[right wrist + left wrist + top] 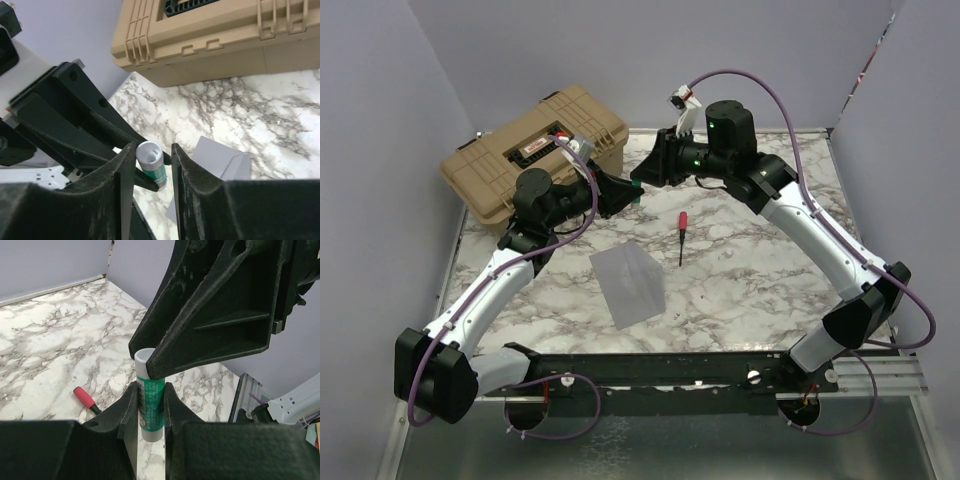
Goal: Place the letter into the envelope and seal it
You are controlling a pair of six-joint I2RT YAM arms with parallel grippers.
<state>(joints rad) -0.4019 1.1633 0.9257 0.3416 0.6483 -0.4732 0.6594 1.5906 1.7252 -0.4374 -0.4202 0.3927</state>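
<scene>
Marble worktop (740,290) noted, with a tan case (535,140) set at its far left corner. The envelope (628,285) was seen lying flat around mid-worktop, toward the near edge, well apart from both sets of fingers and touched by neither. The grippers were met above the far centre. The left gripper (150,392) was found clamped on a green-and-white glue stick (151,412), held upright. The right gripper (150,152) was placed astride the stick's top, fingers parted, a gap visible on one side. A red-handled screwdriver (682,235) was recorded just beyond the envelope.
</scene>
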